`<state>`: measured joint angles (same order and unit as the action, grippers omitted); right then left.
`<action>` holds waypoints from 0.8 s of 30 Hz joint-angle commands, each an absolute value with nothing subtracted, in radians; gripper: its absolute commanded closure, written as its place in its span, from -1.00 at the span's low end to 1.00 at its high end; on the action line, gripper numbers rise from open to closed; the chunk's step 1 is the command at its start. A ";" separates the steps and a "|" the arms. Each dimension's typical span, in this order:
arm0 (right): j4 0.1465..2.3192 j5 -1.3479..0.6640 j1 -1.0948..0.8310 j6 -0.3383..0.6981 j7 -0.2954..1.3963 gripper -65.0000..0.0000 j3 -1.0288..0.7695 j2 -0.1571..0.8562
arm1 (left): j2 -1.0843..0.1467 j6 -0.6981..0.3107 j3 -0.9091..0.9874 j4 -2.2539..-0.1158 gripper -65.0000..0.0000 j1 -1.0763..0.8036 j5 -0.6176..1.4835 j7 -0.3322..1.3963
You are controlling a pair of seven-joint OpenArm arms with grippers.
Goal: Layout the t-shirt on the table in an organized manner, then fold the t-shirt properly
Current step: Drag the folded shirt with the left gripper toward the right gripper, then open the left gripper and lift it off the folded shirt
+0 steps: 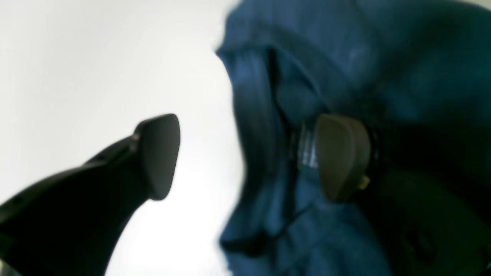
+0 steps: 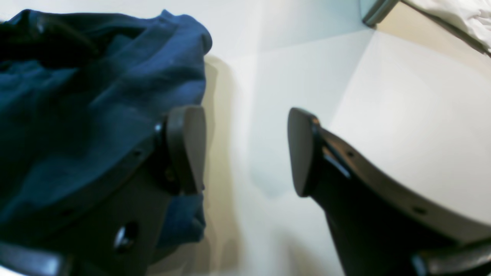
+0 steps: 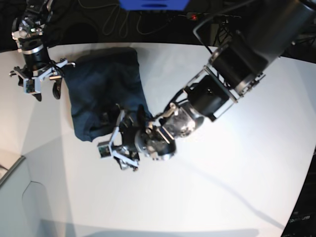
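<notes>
White table (image 3: 237,163) under everything, curved edge at far side. Navy t-shirt (image 3: 103,89) bunched in rough folded heap toward far left of base view, not spread flat. My left gripper (image 3: 120,143) at heap's near edge, jaws spread wide, one pad against cloth, nothing pinched. My right gripper (image 3: 43,84) at heap's far-left corner, jaws apart, empty. Left forearm blocks shirt's near corner in base view. Left wrist view alone shows white neck label (image 1: 307,147); right wrist view shows pale cloth (image 2: 460,15) off table.
</notes>
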<state>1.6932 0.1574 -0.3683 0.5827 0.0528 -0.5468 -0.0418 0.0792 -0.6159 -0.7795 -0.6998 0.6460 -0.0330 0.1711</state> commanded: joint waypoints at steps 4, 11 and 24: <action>1.705 0.143 -0.355 0.599 0.028 0.00 -0.515 -0.036 | 0.035 -0.611 -0.613 -0.805 -0.62 0.664 -0.022 0.153; 1.690 0.145 -0.348 0.599 0.030 0.62 -0.377 -0.036 | -0.061 -0.611 -0.128 -1.033 -0.62 0.466 -0.022 0.154; 1.500 0.145 -0.300 0.598 0.027 1.00 -0.344 -0.035 | -0.110 -0.613 0.461 -1.196 -0.62 0.076 -0.021 0.154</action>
